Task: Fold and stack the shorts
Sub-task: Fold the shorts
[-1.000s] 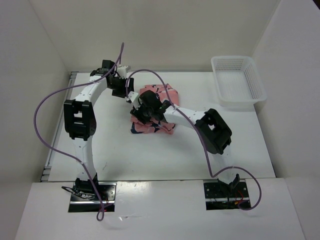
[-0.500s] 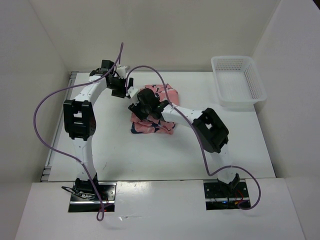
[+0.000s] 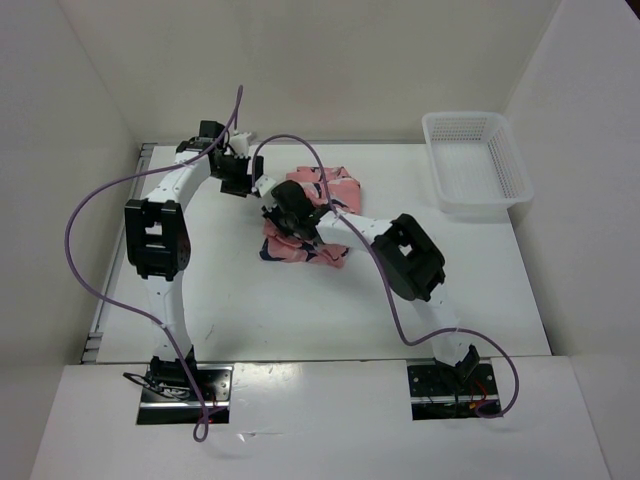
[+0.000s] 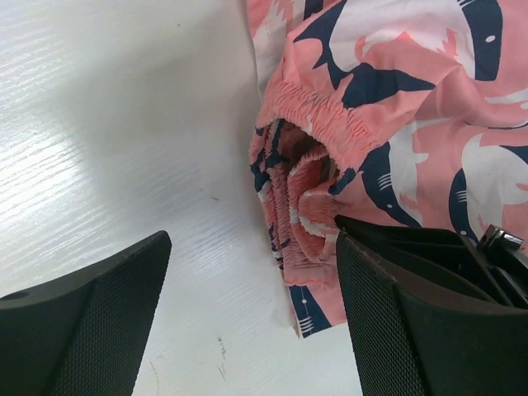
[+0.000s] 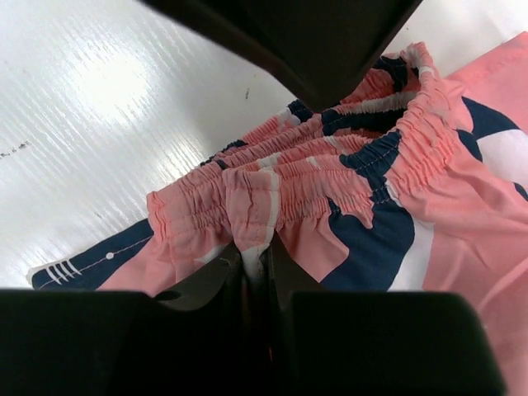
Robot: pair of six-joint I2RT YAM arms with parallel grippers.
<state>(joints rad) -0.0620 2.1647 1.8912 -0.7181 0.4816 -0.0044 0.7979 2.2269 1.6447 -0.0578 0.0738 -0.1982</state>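
The salmon-pink shorts [image 3: 322, 190] with navy and white whale shapes lie bunched at the table's middle back. My right gripper [image 3: 283, 212] is shut on the gathered elastic waistband of the shorts [image 5: 272, 194], pinching a fold of it between the fingers. My left gripper [image 3: 243, 175] is open just left of the shorts, its fingers [image 4: 82, 330] spread over bare table, with the waistband edge of the shorts [image 4: 309, 181] between them and nothing held.
A white plastic mesh basket [image 3: 476, 165] stands at the back right of the table. White walls close in the table on the left, back and right. Purple cables loop over both arms.
My right gripper has come down a little and shut on the waistband. The left gripper has barely moved.
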